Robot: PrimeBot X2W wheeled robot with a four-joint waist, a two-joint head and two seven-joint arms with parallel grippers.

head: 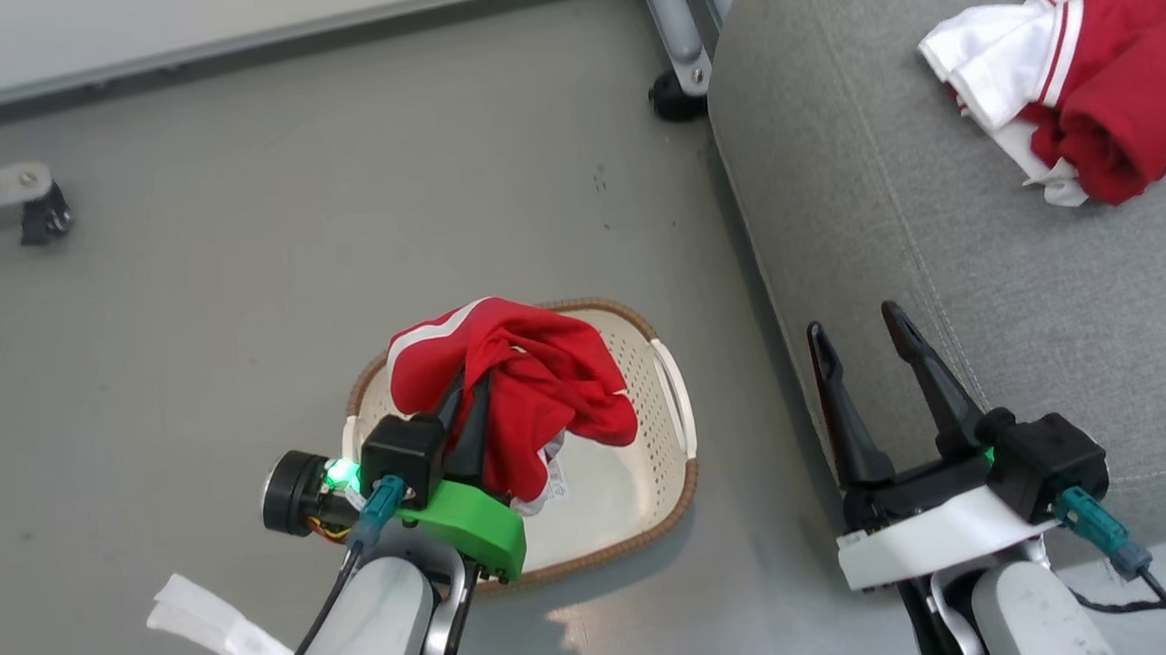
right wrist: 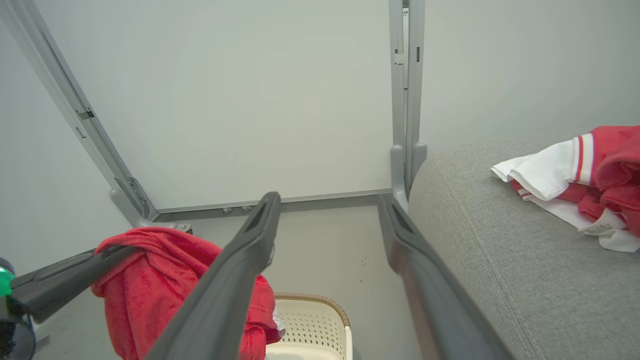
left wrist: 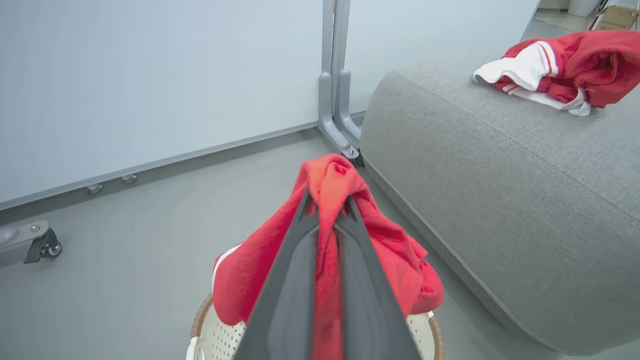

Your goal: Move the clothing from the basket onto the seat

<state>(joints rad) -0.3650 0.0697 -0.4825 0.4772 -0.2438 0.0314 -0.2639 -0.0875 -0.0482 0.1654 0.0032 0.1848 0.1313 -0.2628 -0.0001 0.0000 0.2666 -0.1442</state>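
Clothing (head: 536, 379), a red piece with a white stripe, hangs bunched from our left claw (left wrist: 327, 202), which is pinched narrow on a fold of it, above the basket (head: 610, 484). Whether its lowest hem touches the basket's bottom we cannot tell. The other garment (head: 1114, 98) already lies crumpled on the seat (head: 934, 253), well in from its left edge. The basket stands on the floor (head: 246, 283) just beside that edge, and the part of its inside that shows is bare. Our right claw (head: 854, 321) is spread wide and holds nothing, poised over the same edge of the seat.

We judge the step in hand to be the carry, with the lift out nearly done. Next we need to raise the clothing until its tail clears the rim and the seat's rounded side, swing it right over the seat, then let go. The tail could snag the rim.
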